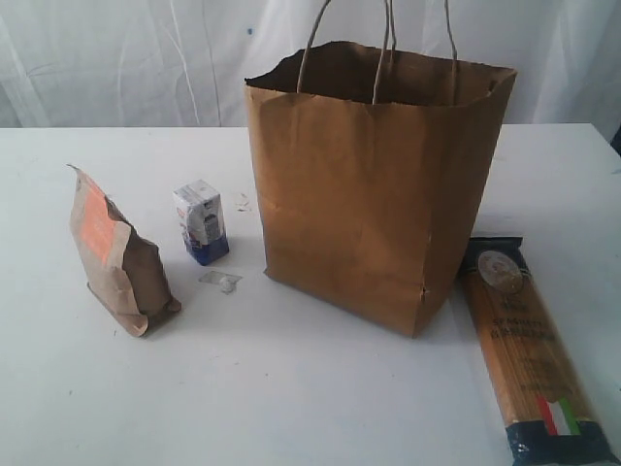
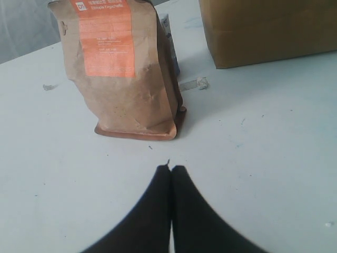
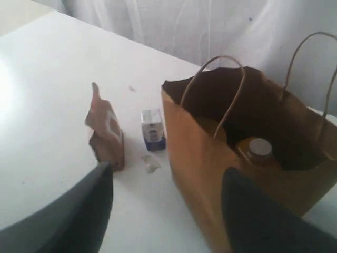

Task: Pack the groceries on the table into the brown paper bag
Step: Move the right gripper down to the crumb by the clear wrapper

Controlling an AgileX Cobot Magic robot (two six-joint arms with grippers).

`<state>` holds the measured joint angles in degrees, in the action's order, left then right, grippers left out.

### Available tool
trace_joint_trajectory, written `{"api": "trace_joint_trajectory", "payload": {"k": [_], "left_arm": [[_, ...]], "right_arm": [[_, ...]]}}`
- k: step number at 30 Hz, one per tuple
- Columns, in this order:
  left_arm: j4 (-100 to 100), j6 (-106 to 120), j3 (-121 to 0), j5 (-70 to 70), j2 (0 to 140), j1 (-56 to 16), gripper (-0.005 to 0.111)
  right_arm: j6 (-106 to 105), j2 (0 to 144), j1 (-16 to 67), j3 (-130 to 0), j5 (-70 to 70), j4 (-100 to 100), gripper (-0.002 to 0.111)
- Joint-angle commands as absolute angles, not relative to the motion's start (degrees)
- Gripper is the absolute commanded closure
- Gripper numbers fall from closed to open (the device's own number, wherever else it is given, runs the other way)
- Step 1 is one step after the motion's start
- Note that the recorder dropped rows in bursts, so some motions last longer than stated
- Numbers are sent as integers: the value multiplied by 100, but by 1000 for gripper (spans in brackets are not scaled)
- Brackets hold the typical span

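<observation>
The brown paper bag (image 1: 378,194) stands upright mid-table with its top open. Inside it lies the yellow-grain bottle with white cap (image 3: 259,148). On the table (image 1: 291,388) left of the bag stand the brown orange-labelled pouch (image 1: 121,257) and the small white-blue carton (image 1: 202,223). The spaghetti packet (image 1: 529,354) lies flat to the bag's right. My left gripper (image 2: 171,167) is shut and empty, low over the table just short of the pouch (image 2: 124,68). My right gripper (image 3: 169,168) hangs open and empty above the bag's (image 3: 210,158) near side. Neither arm shows in the exterior view.
A small crumpled clear scrap (image 1: 221,281) lies on the table between the carton and the bag. White curtains hang behind the table's far edge. The bag's two loop handles (image 1: 383,49) stand up above its rim.
</observation>
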<state>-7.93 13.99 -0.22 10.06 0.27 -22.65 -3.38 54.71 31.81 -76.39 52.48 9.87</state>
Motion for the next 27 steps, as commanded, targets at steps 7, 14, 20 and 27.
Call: {"api": "trace_joint_trajectory", "payload": {"k": [7,14,20,27], "left_arm": [[-822,1379,0,1004,0,-2243,107],[-822,1379,0,1004,0,-2243,107],[-822,1379,0,1004,0,-2243,107],[-822,1379,0,1004,0,-2243,107]], "right_arm": [[-1993,4811,3222,-5820,5153,3073,53],[-2775,5514,3410,-5002,4607,3451,53],[-3143,6689,3905,-4925,3807,3462,53],[-3064,8363,4316,-5314,2467,3499,53]]}}
